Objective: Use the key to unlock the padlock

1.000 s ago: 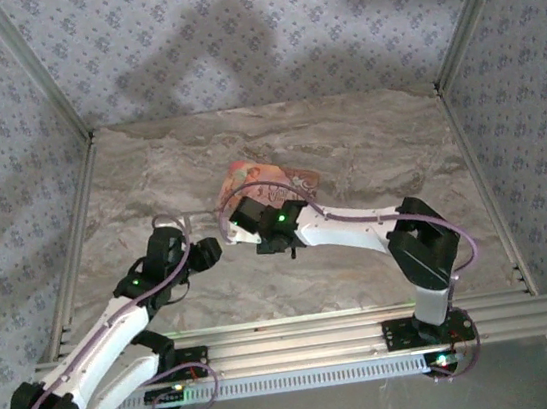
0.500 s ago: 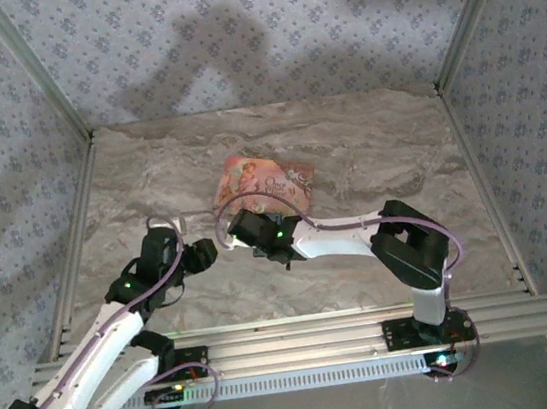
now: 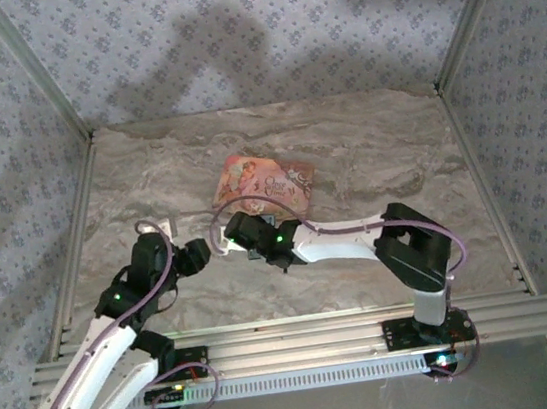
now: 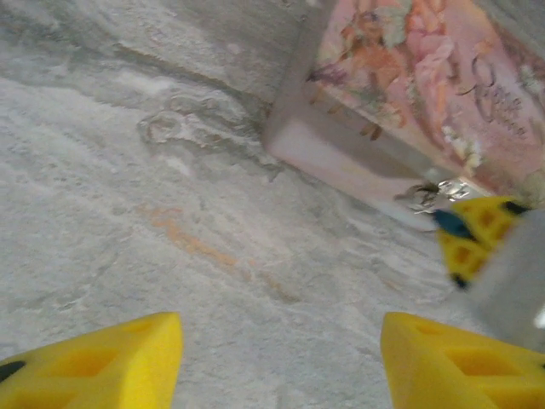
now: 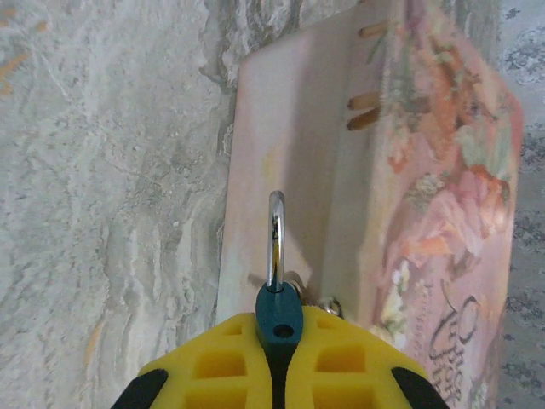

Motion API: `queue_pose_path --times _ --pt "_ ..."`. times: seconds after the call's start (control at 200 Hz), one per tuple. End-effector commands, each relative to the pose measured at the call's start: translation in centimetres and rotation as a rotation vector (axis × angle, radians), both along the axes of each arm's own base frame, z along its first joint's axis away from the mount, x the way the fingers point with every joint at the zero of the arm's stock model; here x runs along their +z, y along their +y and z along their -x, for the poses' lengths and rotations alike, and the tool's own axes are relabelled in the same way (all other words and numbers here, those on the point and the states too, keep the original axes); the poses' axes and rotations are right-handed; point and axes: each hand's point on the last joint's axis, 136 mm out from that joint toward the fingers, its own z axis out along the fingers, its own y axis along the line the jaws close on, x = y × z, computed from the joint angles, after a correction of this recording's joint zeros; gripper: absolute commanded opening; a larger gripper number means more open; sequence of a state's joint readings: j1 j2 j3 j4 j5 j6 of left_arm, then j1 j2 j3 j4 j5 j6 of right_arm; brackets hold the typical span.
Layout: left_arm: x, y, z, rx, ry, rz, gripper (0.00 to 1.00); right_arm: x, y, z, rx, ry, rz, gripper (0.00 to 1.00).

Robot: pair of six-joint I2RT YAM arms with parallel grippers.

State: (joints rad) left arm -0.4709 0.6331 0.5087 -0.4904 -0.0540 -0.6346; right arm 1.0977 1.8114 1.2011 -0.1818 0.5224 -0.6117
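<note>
While the right gripper pinches the padlock by its blue body, jaws closed tight on it, the metal shackle pokes out over the pink box's side wall. Just beside it, the left gripper hangs with fingers spread, holding nothing, above bare marble tabletop.

The tiny padlock, blue body and thin silver shackle, is held by its body in the right pincer. The shackle is pointed at the pale side wall of the flat pink illustrated box.
</note>
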Motion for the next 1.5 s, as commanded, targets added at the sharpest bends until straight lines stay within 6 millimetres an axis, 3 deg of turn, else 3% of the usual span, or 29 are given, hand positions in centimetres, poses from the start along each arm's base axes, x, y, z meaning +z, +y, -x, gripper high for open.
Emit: queue_pose_path --times 0.0,0.145,0.175,0.195,0.38,0.58,0.714,0.849,1.069,1.149,1.259,1.499 --pt "-1.6 1.0 0.6 0.018 0.038 -0.027 0.68 4.9 -1.7 -0.1 -0.111 0.021 -0.135 0.00" --pt "1.0 0.9 -0.9 -0.033 0.040 -0.090 0.78 7.6 -5.0 -0.7 -0.246 0.074 -0.256 0.00" --pt "1.6 0.9 -1.3 -0.040 0.045 -0.106 0.93 8.0 -5.8 -0.8 -0.272 0.102 -0.291 0.00" --pt "1.8 0.8 -1.6 -0.042 0.051 -0.115 0.97 8.3 -6.5 -1.1 -0.296 0.120 -0.314 0.00" --pt "4.2 -0.4 -3.8 -0.063 0.046 -0.116 0.98 9.6 -12.9 -3.7 -0.496 0.245 -0.440 0.00" --pt "5.5 -1.1 -4.8 -0.081 0.035 -0.095 0.98 5.5 -24.3 -6.6 -0.968 0.489 -0.610 0.00" --pt "5.4 -1.7 -4.8 -0.105 0.066 -0.082 0.98 0.9 -29.4 -6.1 -1.225 0.662 -0.808 0.01" --pt "4.4 -2.3 -4.7 -0.117 0.095 -0.054 0.98 -1.7 -31.0 -5.9 -1.306 0.749 -0.844 0.05" --pt "3.5 -3.2 -4.8 -0.144 0.133 -0.027 0.98 -2.8 -30.8 -6.3 -1.316 0.775 -0.829 0.13" --pt "3.5 -3.3 -4.7 -0.158 0.150 -0.034 0.98 -2.9 -30.7 -6.4 -1.315 0.778 -0.826 0.31" --pt "3.7 -2.9 -4.8 -0.156 0.152 -0.071 0.98 -1.9 -30.6 -6.5 -1.296 0.750 -0.838 0.47" --pt "5.1 -3.4 -6.1 -0.227 0.132 -0.131 0.98 2.8 -31.2 -6.3 -1.221 0.618 -0.890 0.54"
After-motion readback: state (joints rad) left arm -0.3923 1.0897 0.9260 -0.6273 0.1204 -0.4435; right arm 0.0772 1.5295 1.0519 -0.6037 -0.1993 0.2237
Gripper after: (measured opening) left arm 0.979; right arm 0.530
